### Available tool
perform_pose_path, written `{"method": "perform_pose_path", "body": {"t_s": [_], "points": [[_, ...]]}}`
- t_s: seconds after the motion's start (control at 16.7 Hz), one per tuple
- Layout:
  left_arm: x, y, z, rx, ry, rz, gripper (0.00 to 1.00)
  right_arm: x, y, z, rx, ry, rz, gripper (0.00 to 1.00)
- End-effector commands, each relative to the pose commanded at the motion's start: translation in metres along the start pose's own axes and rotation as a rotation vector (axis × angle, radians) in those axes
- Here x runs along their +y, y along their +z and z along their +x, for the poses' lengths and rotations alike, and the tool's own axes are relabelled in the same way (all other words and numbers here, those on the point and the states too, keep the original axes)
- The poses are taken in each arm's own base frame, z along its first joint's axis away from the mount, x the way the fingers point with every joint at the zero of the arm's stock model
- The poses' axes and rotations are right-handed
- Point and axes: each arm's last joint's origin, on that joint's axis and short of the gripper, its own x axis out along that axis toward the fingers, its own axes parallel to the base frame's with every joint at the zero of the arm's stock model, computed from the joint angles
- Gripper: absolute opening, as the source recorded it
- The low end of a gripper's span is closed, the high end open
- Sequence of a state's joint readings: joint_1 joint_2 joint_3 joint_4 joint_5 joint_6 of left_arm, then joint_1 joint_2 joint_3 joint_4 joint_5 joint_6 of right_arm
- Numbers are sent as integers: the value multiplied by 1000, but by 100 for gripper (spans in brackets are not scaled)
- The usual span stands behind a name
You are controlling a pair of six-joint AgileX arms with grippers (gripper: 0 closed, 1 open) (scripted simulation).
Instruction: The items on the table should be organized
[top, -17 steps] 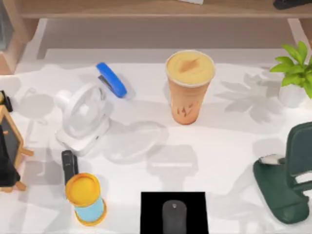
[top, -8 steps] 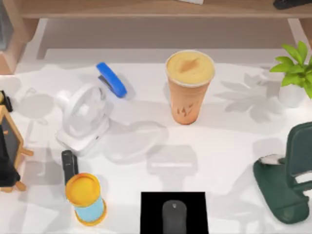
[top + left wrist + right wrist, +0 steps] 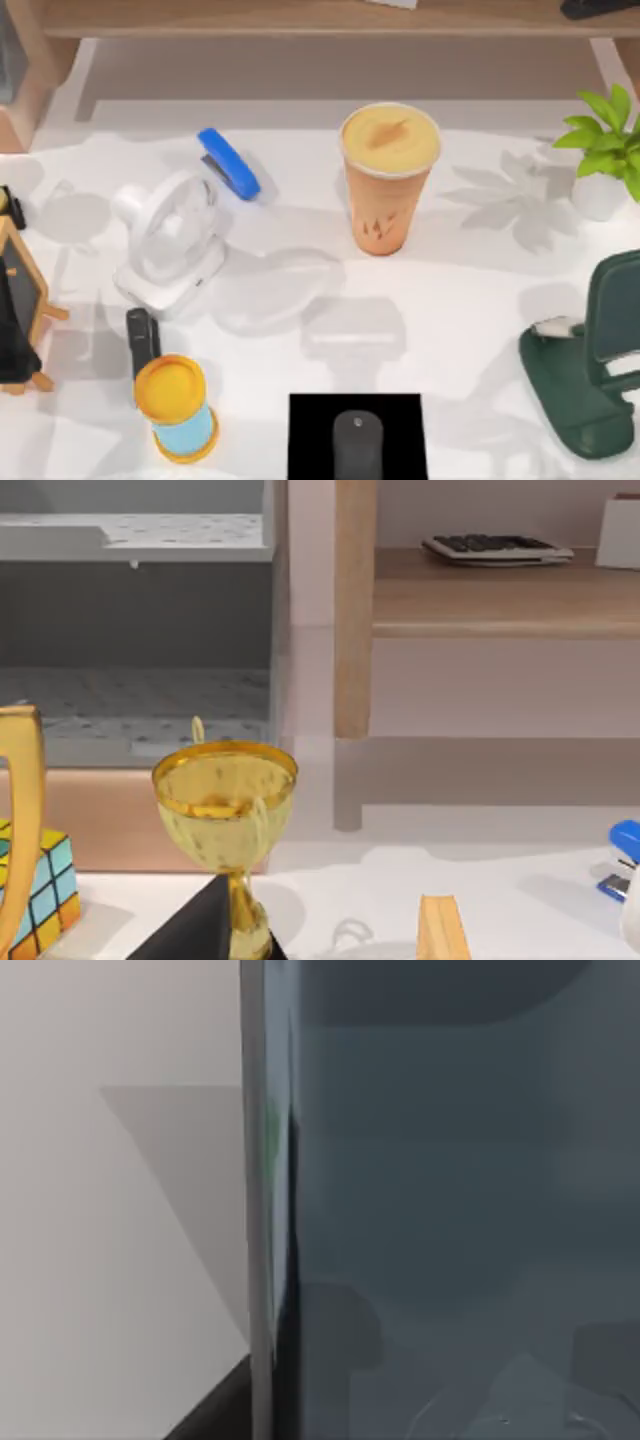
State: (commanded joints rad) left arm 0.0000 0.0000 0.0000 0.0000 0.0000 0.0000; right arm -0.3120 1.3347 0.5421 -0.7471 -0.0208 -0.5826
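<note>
Organizing looks unfinished: the orange drink cup (image 3: pixel 388 180) stands mid-table, far of the computer mouse (image 3: pixel 357 445) (neither pincer's state can be told); next, reach for the cup.

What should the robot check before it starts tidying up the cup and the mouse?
1. Tall orange drink cup with yellow-orange lid upright on the white tabletop: ok.
2. Lid on the cup: ok.
3. Small dark grey computer mouse lying on the black square mat, nothing on top of it: ok.
4. Room around the cup: ok; the blue stapler and white desk fan stand apart from it.
5. Flat grey-blue slab close before the right wrist camera; whether it is held: cannot tell.
6. Grippers ready, open or shut: cannot tell.
</note>
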Motion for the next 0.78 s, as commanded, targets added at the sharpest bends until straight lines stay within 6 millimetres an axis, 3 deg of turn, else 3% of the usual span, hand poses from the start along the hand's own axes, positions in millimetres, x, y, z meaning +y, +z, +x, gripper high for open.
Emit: {"method": "perform_pose_path", "body": {"t_s": [0.24,0.54,0.78], "points": [[0,0,0,0,0,0,100,0,0,-18,-1,0,0,0],[0,0,0,0,0,0,100,1,0,-18,3,1,2,0],[0,0,0,0,0,0,100,5,4,-39,-61,-147,27,0]]}}
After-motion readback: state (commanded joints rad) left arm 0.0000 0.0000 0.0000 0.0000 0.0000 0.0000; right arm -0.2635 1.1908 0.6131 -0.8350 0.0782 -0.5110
